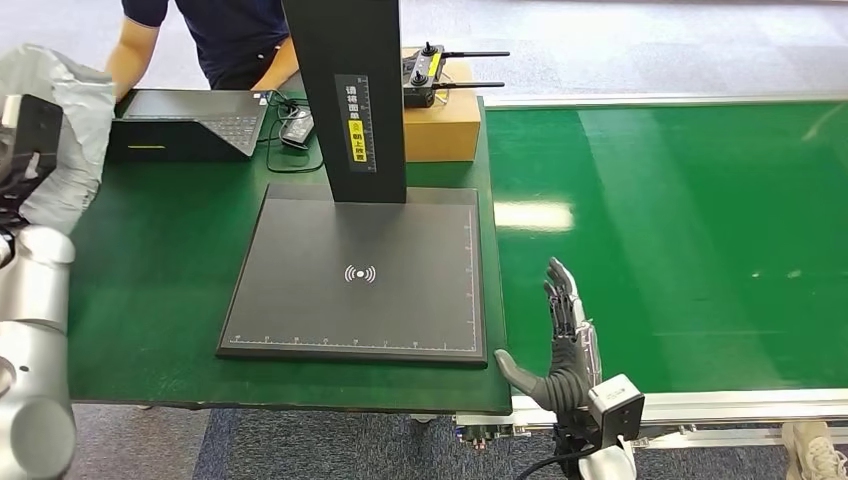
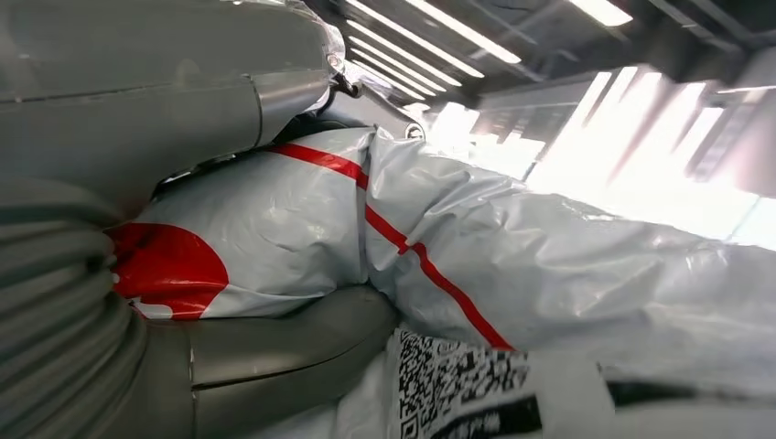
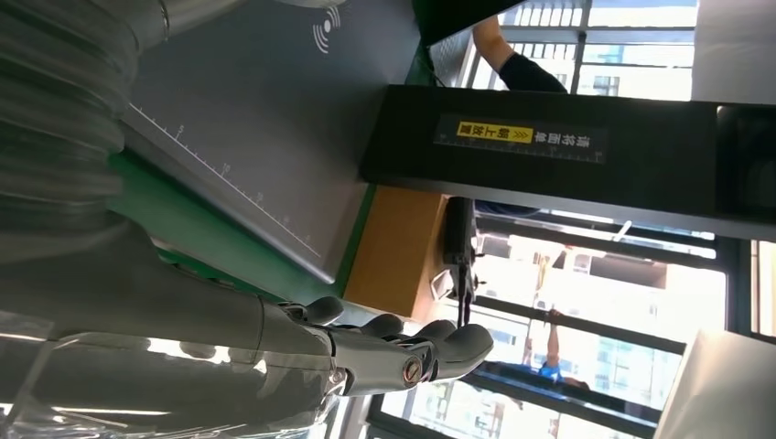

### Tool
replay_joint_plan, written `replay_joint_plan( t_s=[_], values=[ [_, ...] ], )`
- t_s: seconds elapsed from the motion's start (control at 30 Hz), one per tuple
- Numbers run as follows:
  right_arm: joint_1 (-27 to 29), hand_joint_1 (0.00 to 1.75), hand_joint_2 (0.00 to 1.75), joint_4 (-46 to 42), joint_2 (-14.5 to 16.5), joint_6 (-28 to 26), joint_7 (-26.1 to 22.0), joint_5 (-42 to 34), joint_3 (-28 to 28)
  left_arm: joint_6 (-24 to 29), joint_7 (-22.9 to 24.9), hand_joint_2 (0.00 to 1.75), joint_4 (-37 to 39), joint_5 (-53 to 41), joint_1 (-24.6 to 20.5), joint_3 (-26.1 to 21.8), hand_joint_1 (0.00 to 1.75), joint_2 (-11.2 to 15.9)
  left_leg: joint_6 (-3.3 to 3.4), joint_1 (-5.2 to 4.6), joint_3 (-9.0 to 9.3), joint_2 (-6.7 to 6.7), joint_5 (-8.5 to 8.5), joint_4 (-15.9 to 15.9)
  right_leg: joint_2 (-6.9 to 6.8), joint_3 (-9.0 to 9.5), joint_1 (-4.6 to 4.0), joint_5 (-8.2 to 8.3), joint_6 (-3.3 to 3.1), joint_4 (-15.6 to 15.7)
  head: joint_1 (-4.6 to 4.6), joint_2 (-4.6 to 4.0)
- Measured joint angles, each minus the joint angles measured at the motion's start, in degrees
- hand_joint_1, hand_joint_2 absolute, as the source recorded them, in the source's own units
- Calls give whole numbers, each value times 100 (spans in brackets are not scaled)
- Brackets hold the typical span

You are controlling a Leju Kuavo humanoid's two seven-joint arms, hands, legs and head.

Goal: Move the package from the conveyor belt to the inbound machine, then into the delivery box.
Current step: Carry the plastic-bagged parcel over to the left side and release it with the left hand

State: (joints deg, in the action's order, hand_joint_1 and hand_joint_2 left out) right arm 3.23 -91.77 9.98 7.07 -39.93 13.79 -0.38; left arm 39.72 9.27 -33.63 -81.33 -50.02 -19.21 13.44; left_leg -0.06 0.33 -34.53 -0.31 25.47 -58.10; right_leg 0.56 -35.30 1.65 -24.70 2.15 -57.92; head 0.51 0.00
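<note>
The package, a grey plastic mailer bag with red stripes and a printed label, sits high at about nine o'clock in the head view, held up off the green table by the left hand. In the left wrist view its thick grey thumb presses against the bag's underside; the other fingers are hidden behind the bag. The right hand hovers at about five o'clock, over the near edge of the conveyor belt, fingers stretched out straight and apart, holding nothing. The scanner plate lies at the centre of the table, its black post rising at twelve o'clock. A person stands behind the laptop at eleven o'clock, beside a cardboard box.
</note>
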Motion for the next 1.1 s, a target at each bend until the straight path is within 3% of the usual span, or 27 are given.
replay_joint_plan(
  t_s=[0.07, 0.1, 0.2, 0.33, 0.53, 0.67, 0.9, 1.1],
  values=[
    [1, 0, 175, 12, 1, -19, 0, -1, 8, -24, 404, 175, 216, -232, -159, -84, 15, 138, 0, 0, -2, 2, 1, 0, 3, -3, 1, 0, 0, 1, 0, 0],
    [3, 0, 175, 16, 1, -33, -1, -2, 11, -65, 573, 175, 328, -308, -223, -142, 0, 218, 0, 0, -3, 4, 1, 0, 5, -4, 1, 0, 0, 1, 1, 0],
    [12, 0, 175, 29, 1, -97, -1, -11, 25, -384, 724, 175, 622, -296, -379, -362, 0, 449, -1, -1, -4, 6, 2, 0, 6, -8, 0, -1, -1, 3, 1, 0],
    [13, 0, 175, 51, 1, -144, 0, -16, 43, -681, 556, 175, 882, -99, -448, -666, 0, 636, -1, 0, -4, 4, 1, 0, 4, -9, -1, -3, -4, 3, 2, 0],
    [-8, 0, 175, 120, 1, -109, 0, -36, 50, -745, 286, 175, 1068, -84, -460, -888, 0, 728, -1, -1, -4, 4, 1, -1, 5, -7, 0, -3, -4, 2, 1, 0],
    [-35, 0, 175, 160, 1, -71, 0, -27, 56, -702, -205, 175, 1121, -4, -470, -968, 0, 706, -1, -1, -3, 4, 1, -3, 4, -10, 0, -3, -4, 4, 1, 0],
    [-50, 0, 175, 183, 36, 81, 0, 89, 43, -573, -1524, 175, 928, 447, -504, -951, 0, 264, -1, -3, -2, 2, 1, -6, 3, -7, 2, 0, -2, 5, 1, 0],
    [-50, 0, 175, 188, 46, 118, 0, 67, 36, -994, -1939, 175, 104, 1125, -215, -442, 0, -272, 0, -6, -1, 2, 1, -7, 3, -5, 5, 2, 0, 5, 1, 0]
  ],
)
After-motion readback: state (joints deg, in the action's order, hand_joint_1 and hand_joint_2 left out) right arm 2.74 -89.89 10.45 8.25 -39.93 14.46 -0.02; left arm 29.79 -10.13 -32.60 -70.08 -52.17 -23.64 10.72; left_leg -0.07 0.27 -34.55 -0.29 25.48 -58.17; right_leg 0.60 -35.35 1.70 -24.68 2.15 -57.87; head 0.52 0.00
